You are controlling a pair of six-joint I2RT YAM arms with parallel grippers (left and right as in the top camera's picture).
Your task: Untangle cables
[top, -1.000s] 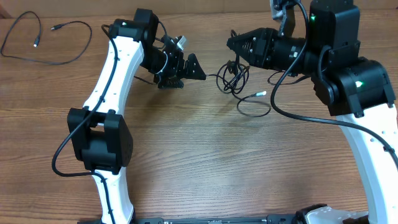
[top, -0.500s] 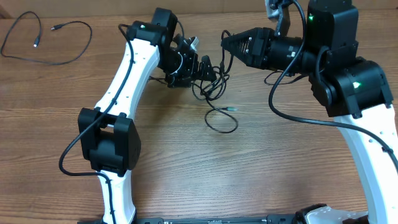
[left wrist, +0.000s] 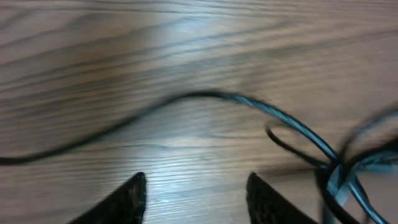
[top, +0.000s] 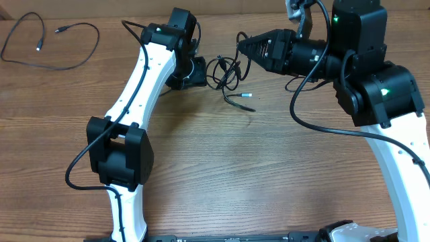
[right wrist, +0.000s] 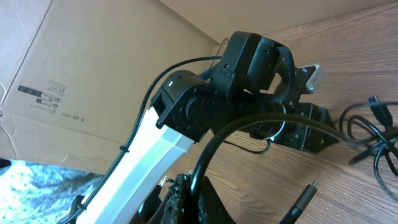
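between the two claws the tangled cables (top: 225, 70) lie bunched on the table (top: 269, 168). one separate cable (top: 47, 47) rests far behind the left claw (left wrist: 196, 186), so most untangling looks undone. the left claw is half open, empty. the right claw (top: 242, 46) meets the bunch, but its tips are hidden, so i cannot tell its grip.

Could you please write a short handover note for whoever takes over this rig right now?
Left end effector: open and empty, low over the wooden table, beside the tangle of thin black cords.
Right end effector: appears shut on a strand rising from that tangle.
Done: one separate thin black cord lies alone at the table's far left corner.
Left: the tangle is knotted, with one plug tip poking out; its strands need pulling apart.
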